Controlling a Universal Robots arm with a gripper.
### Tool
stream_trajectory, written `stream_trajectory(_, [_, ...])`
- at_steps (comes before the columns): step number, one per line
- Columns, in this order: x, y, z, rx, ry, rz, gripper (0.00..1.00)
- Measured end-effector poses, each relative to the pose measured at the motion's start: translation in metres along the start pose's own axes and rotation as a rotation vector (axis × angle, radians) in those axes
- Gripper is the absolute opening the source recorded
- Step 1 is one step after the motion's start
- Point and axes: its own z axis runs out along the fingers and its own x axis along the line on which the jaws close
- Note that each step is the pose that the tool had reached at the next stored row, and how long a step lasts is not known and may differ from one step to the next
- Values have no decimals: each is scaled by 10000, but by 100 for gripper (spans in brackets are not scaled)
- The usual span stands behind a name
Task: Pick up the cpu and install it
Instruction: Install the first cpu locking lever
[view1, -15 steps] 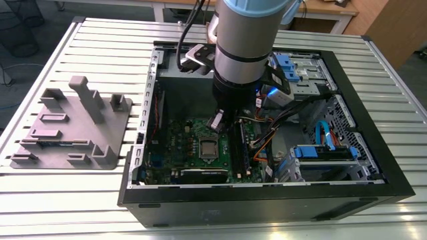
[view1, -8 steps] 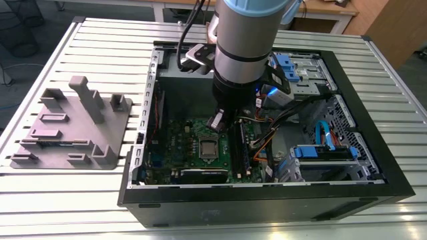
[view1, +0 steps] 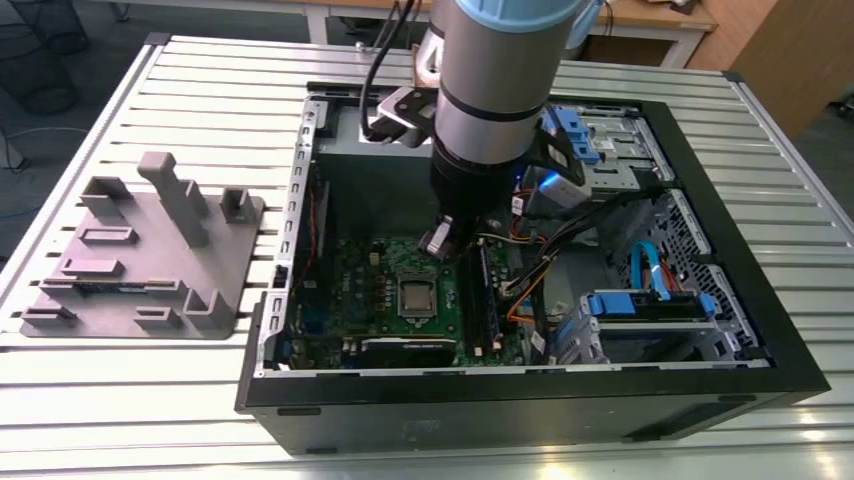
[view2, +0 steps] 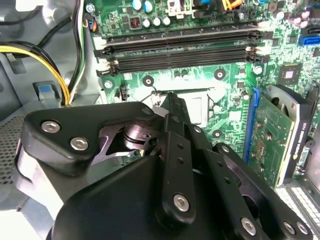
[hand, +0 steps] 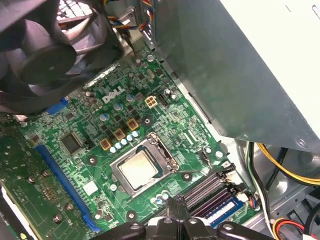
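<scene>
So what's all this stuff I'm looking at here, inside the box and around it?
computer case: one, black, open on the slatted metal table
motherboard: one, green, on the case floor
cpu: one, silvery-grey, lying in the socket frame on the motherboard, below the gripper
memory slots: a row, black, beside the socket
expansion card: one, green, along the blue slot
case fan: one, black, at the case wall
cables: several, yellow and black, near the case wall
tray: one, grey plastic with upright posts, on the table at the exterior view's left
robot arm: one, silver and pale blue, reaching down into the case
gripper: one, black, above the motherboard
</scene>
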Motion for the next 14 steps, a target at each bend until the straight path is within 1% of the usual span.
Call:
stream_trajectory(3, [-44,-30,9,0,0,0,11])
stream_trajectory(5, [-87,-63,16,0,0,0,11])
stream_trajectory(7, [-130,-74,23,0,-1,-1,11])
stream_trajectory(14, [-270,12,46,0,0,0,11])
